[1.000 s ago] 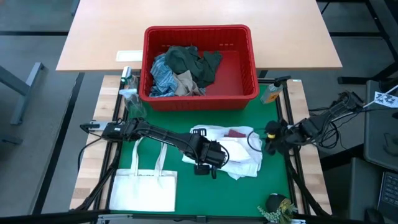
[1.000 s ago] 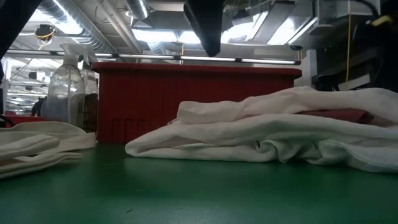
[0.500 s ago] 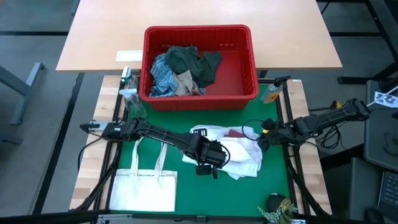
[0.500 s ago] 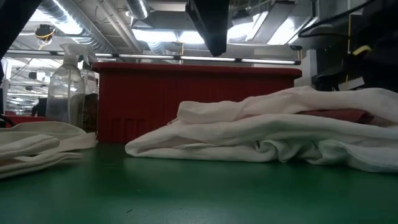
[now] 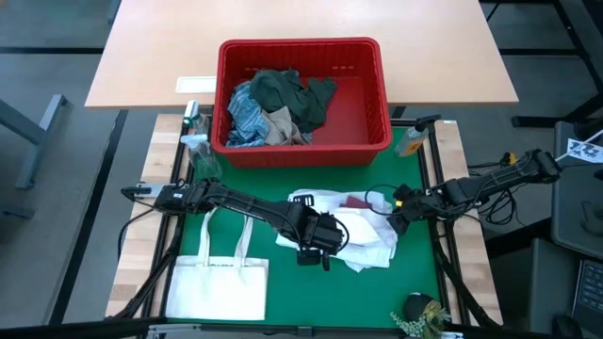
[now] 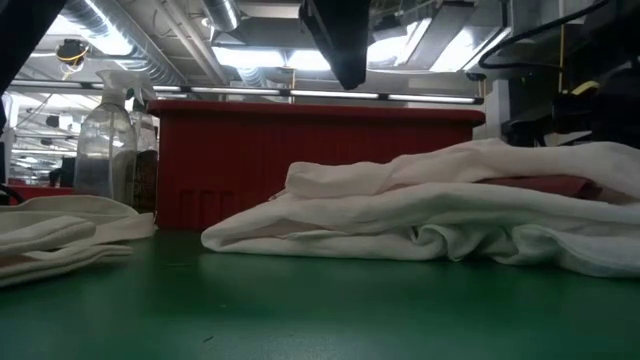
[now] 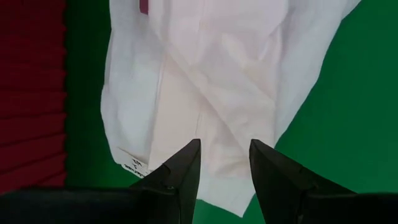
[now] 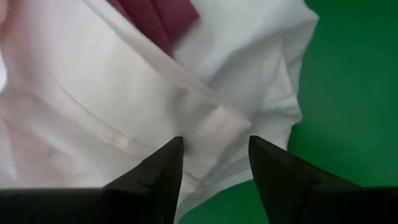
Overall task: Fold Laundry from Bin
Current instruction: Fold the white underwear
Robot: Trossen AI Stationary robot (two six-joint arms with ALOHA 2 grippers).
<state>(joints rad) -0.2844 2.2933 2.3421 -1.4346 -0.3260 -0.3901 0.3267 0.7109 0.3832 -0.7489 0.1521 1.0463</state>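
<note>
High view: left hand over white garment on green surface, fingers hidden under wrist. Right hand at garment's far edge, closer in than a second ago. Bin beyond both hands, rest of laundry inside.

Low view: hands mostly cut off; garment unmoved.

Left wrist view: fingers spread above cloth, gripping nothing.

Right wrist view: fingers spread; maroon piece half-covered by white.

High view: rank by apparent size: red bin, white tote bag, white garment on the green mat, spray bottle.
1. red bin
2. white tote bag and white garment: look about alike, so not ranked
3. spray bottle, smallest
</note>
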